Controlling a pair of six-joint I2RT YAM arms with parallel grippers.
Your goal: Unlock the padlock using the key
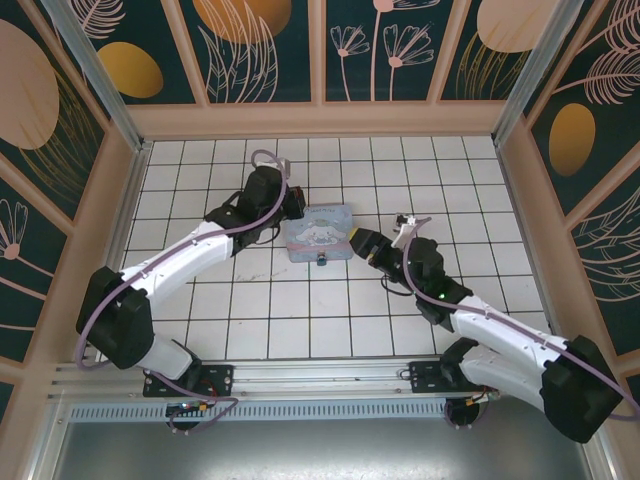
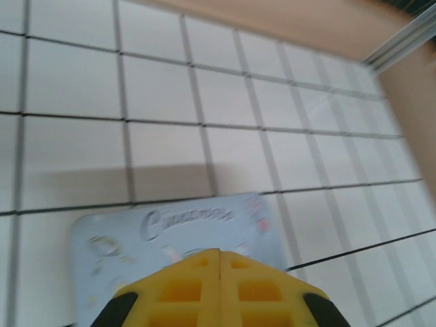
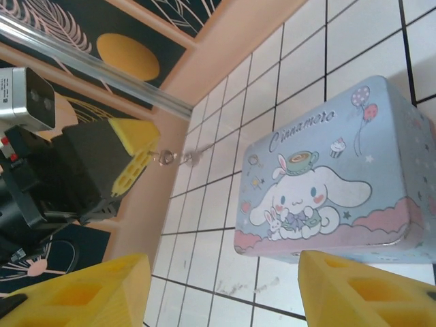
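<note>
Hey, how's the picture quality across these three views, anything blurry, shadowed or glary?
Left wrist: soft and smeared throughout, the tin lettering hazy, with a faint shadow on the tiles behind it. Right wrist: the tin's cartoon print is crisp, the key is tiny but clear, and the near fingers are slightly soft. Top external: evenly lit and sharp, with no glare on the tiles.

White tiled floor (image 1: 330, 320) with dark grout, enclosed by floral teal wall panels (image 1: 265, 45) in peach frames.

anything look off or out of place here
Nothing is spilled or damaged. The one oddity: the key juts sideways from the shut left gripper, not at the padlock lying by the near edge of the tin box.
</note>
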